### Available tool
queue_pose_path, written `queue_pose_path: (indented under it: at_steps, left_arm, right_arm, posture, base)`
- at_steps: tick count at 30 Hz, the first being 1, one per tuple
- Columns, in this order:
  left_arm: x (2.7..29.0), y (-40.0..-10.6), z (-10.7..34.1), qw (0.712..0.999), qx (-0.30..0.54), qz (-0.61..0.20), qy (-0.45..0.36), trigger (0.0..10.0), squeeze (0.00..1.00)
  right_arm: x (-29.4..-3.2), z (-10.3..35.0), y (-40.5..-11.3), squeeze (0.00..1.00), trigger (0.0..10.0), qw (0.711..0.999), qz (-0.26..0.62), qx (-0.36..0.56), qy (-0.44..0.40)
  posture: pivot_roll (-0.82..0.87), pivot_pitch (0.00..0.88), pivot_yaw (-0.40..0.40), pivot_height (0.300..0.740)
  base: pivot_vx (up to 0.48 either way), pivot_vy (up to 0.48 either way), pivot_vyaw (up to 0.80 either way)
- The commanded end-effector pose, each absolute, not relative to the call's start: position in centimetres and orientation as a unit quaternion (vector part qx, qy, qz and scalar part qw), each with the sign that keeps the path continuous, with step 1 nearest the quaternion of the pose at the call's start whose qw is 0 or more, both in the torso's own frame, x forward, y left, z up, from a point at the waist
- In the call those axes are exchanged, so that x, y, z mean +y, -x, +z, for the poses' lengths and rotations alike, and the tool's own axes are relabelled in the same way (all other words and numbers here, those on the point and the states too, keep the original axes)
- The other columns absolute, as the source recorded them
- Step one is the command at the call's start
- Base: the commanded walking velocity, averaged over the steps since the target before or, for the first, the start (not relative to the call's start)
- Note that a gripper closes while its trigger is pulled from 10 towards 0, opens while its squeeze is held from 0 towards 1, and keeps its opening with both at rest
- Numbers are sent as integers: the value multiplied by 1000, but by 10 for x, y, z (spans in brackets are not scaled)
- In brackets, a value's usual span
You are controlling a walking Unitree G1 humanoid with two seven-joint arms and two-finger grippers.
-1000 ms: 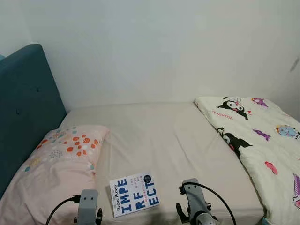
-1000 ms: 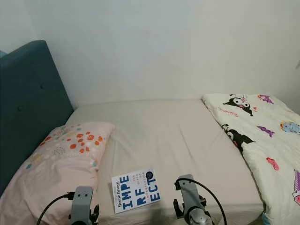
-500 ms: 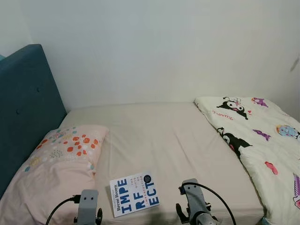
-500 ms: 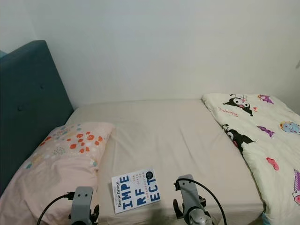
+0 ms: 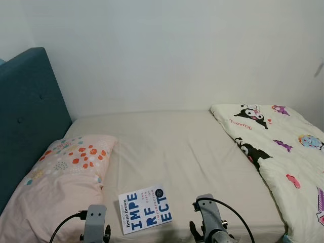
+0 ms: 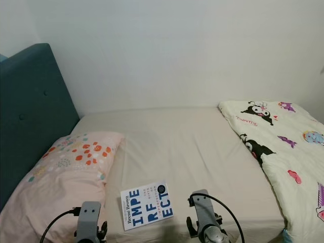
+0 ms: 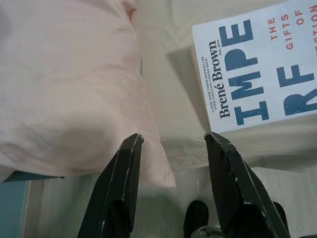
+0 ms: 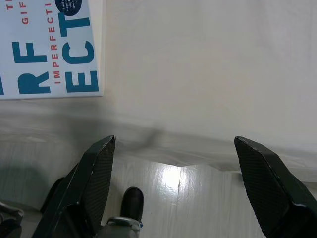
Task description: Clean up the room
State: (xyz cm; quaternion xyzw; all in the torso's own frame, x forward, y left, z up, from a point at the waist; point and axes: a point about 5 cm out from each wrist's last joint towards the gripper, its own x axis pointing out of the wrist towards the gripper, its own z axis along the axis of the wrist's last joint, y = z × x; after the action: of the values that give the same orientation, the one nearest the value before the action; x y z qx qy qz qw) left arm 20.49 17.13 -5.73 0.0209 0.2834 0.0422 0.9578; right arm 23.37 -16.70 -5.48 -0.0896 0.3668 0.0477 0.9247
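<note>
A white book [image 5: 145, 208] with blue letters lies flat near the front edge of the bed, between my two arms. A pink pillow [image 5: 63, 177] with coloured dots rests at the bed's left. A cartoon-print quilt [image 5: 283, 157] covers the bed's right side. My left gripper [image 7: 173, 141] hangs open above the front edge, over the pillow corner [image 7: 74, 99] and the book's spine [image 7: 257, 69]. My right gripper [image 8: 176, 148] is open wide over the bare sheet, just right of the book [image 8: 49, 49].
A teal padded headboard [image 5: 28, 121] stands at the left. A white wall [image 5: 172, 50] runs behind the bed. The beige sheet [image 5: 177, 147] lies bare in the middle. Light wooden floor [image 8: 188, 198] lies below the bed's front edge.
</note>
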Motion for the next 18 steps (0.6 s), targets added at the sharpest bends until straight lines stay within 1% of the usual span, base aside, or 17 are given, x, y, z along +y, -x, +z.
queue_pose_path:
  at_steps: [1,13,18]
  left_arm:
    - [170,-205,-57,958,283,40,-24,10000,0]
    - [170,-204,-57,958,282,37,-27,10000,0]
    - [170,-205,-57,959,281,36,-26,10000,0]
  right_arm:
    - [-166,-55,-235,0,10000,925,46,368,83]
    - [-165,-54,-236,0,10000,926,46,365,80]
    - [-165,-53,-237,0,10000,927,47,363,79]
  posture:
    - [-7,0,-40,686]
    - [-7,0,-38,646]
    - [-6,0,-39,646]
  base:
    - [0,0,0]
    - [0,0,0]
    - [0,0,0]
